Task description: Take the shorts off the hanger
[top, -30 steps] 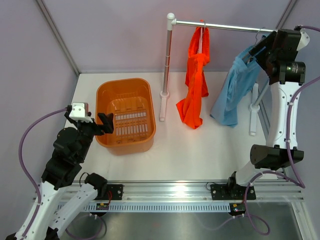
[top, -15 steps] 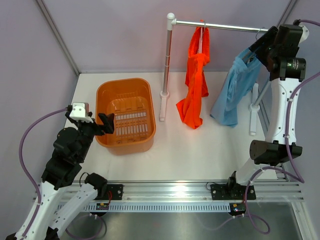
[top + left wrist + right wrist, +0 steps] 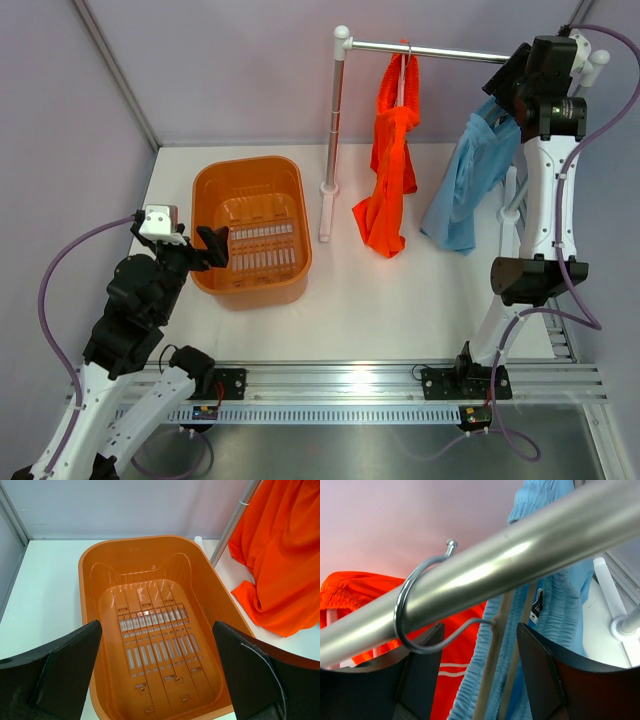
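Rail (image 3: pixel 440 50): orange shorts (image 3: pixel 392 170), blue shorts (image 3: pixel 470 190) hanging beneath. Right claw (image 3: pixel 480 677): open, astride hanger hook (image 3: pixel 398 611) under rail. Left claw (image 3: pixel 157 675): open, well left of rail.

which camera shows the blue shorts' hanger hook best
Right wrist view: the hanger hook shows close up, looped over the rail. In top external the right gripper covers it; left wrist doesn't catch it.

**Orange shorts** (image 3: pixel 392 170): bright, soft fabric, suspended by the waist above the middle of the counter's far edge. It falls in a narrow, bunched column with the lower end folded leftwards. **Light blue shorts** (image 3: pixel 468 180): gathered elastic waistband, draped from a wire-hooked hanger (image 3: pixel 487 665) towards the far right corner, not touching the orange pair.
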You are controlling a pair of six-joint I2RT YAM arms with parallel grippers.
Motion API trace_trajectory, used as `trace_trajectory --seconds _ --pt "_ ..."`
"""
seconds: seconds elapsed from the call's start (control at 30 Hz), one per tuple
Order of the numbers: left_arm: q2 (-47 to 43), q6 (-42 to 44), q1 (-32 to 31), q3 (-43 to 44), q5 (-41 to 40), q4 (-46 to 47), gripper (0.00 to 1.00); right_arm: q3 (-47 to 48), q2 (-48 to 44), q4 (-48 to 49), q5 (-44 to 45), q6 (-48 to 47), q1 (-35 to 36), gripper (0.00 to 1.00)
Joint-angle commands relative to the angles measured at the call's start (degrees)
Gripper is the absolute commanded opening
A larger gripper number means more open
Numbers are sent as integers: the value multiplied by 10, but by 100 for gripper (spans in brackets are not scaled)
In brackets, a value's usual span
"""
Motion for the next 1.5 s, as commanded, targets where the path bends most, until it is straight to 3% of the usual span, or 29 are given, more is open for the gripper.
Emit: trace_trajectory --seconds 0.0,0.23,0.5,0.6,0.8,1.33,1.47 --pt "2 -4 1 7 8 31 99 30 12 -24 44 -14 9 67" --pt "5 -5 1 6 10 31 99 -1 1 -11 83 -29 11 57" --pt "6 -5 1 6 12 31 99 17 3 -1 127 -60 19 55" --pt "6 -5 1 6 14 31 99 19 3 8 139 -69 22 50" --pt "6 -5 1 7 15 31 99 14 6 25 136 -79 25 39" --pt "3 -5 1 6 13 31 99 28 36 30 127 -91 34 26" --pt "1 -5 1 6 12 31 99 43 43 18 131 -94 37 6"
